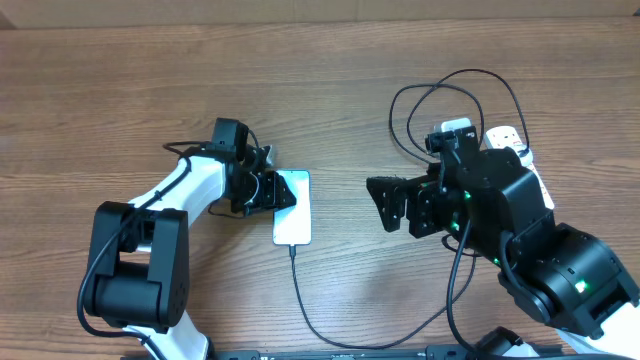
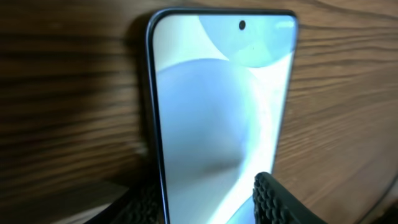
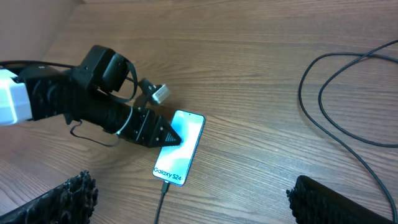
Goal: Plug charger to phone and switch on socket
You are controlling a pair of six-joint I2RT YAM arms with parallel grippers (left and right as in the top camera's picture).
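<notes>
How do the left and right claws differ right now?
The left claw sits at the left edge of the phone; the right claw hangs over the table, apart from it. The right claw is open and empty; the left claw is partly open. Both are black.

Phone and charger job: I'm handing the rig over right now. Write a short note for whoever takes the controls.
Left gripper: fingers at the phone, near its top; partly open; whether it grips is unclear.
Right gripper: open, empty, hovering right of the phone.
Charger cable: runs into the phone's bottom edge and looks plugged in.
Power strip: far right, mostly hidden; switch state not visible.
Left to do: switch on the strip.
</notes>
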